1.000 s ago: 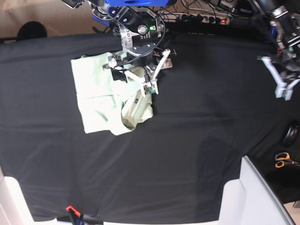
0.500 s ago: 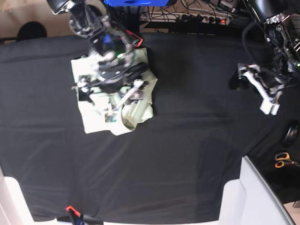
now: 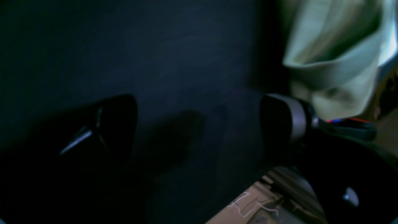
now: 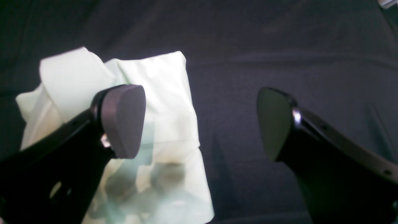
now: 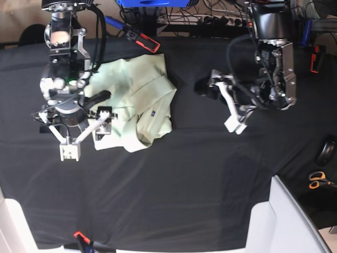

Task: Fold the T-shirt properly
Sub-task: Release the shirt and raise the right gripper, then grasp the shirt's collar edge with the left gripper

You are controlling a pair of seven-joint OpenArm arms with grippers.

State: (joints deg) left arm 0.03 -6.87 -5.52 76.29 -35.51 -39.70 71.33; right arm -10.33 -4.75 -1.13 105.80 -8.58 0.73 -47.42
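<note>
You are working with both grippers spread wide and holding nothing. In the base view the right gripper (image 5: 84,138) is hanging at the camera-left edge of the T-shirt (image 5: 138,97), one finger over the cloth and the other over the black table cover (image 5: 174,195). The shirt is lying bunched at the upper left of the cover, partly folded, its near corner rumpled and raised. Judging from that, you are about to tidy an edge: come down low, pinch only the top layer at the hem, and draw it flat before creasing.

The left gripper (image 5: 227,103) is hovering over bare cover, apart from the shirt's other side. Farther off, scissors (image 5: 316,181) are lying at the right edge, cables and a power strip (image 5: 221,20) behind; nothing is blocking your reach.
</note>
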